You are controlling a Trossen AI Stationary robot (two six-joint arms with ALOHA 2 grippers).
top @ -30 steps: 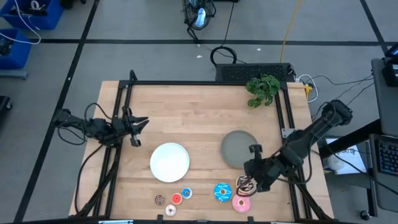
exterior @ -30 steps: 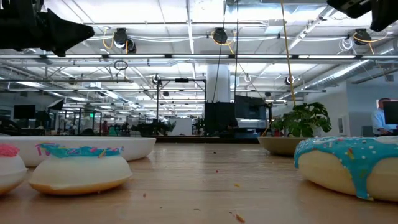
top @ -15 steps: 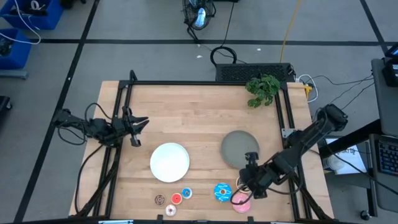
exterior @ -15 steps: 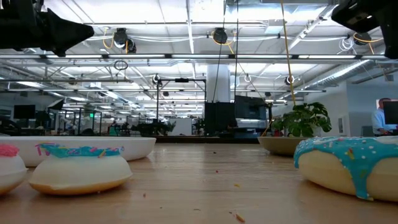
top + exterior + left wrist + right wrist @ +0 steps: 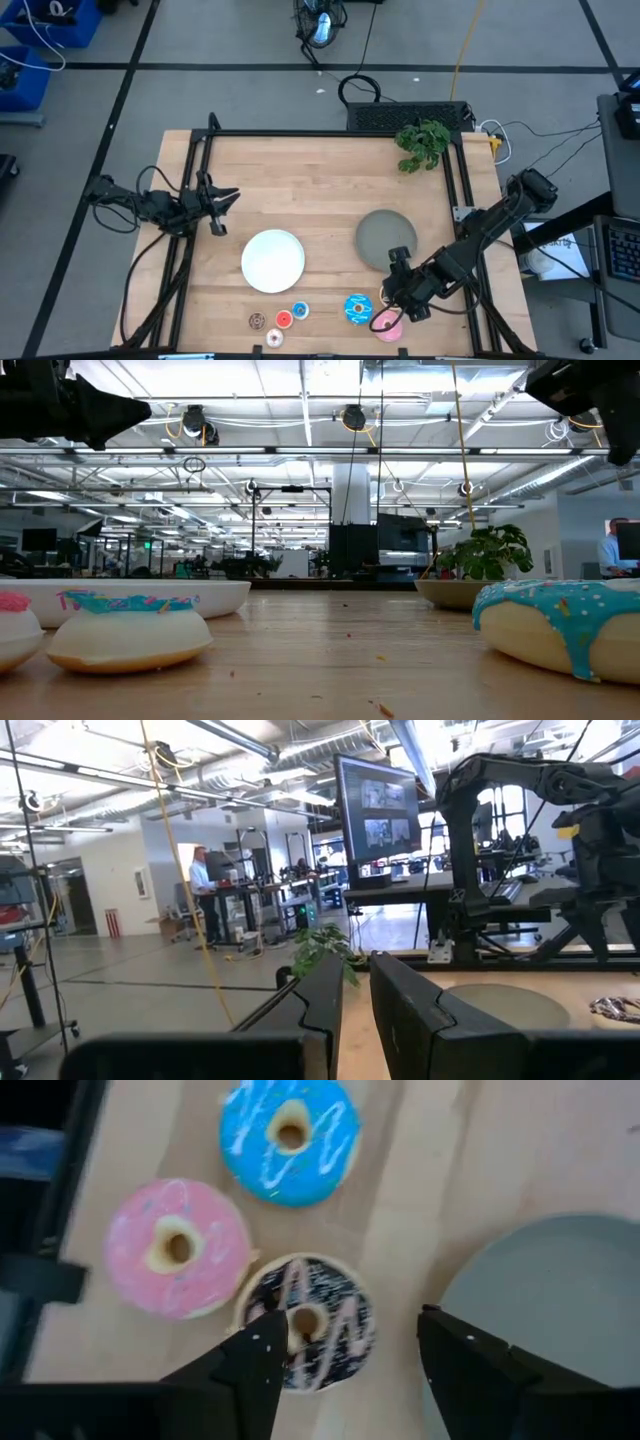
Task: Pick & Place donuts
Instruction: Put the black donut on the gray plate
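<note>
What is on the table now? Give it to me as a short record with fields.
right gripper: open, over the dark donut, beside the grey plate
left gripper: waiting at the table's left side
big donuts: big blue, pink and the dark donut, close together
small donuts: brown, red, small blue, whitish, in front of the white plate
plates: no donut seen on either

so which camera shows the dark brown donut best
The right wrist view: the dark brown donut lies mostly between the right tool fingers, which are open. In the high view that tool covers it. The low view misses it. The left wrist view catches only a far sliver.
</note>
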